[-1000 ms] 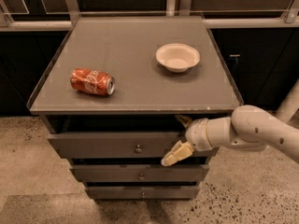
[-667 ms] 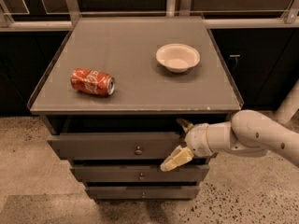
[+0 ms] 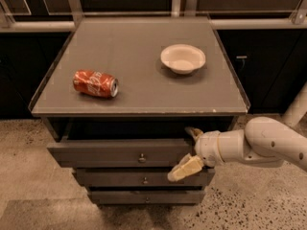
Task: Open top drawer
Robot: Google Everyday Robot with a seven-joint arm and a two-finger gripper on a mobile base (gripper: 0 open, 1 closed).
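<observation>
- The wide, dark grey top drawer (image 3: pixel 110 153), flat-fronted, sits just under the grey cabinet top (image 3: pixel 139 42). It is partly pulled out, with a dark gap showing behind its upper edge.
- Compared with a second ago, the front of the top drawer stands a little further out and lower in view. Its small round metal knob (image 3: pixel 142 157) has dropped by the same small amount.
- The cream two-finger gripper (image 3: pixel 181 153) is at the right end of the top drawer's front, at the tip of the white arm (image 3: pixel 268 145) that reaches in from the right.
- Its jaws are spread. The upper finger (image 3: pixel 194 132) dips into the gap behind the front's top edge, and the lower finger (image 3: pixel 186 168) lies across the front's lower edge, its tip over the drawer below. Whether they press on the panel cannot be told.
- Since the earlier frames the gripper and wrist have come slightly down and toward the camera, along with the drawer front. The lower finger now reaches further over the narrower grey second drawer (image 3: pixel 120 177).
- The second drawer and the shallow grey bottom drawer (image 3: pixel 144 195) look as they did before.
- On the cabinet top, the red soda can (image 3: pixel 95 83) lies on its side at the left, and the shallow white bowl (image 3: pixel 183 58) stands upright at the right rear, well apart from the can. Neither has shifted.
</observation>
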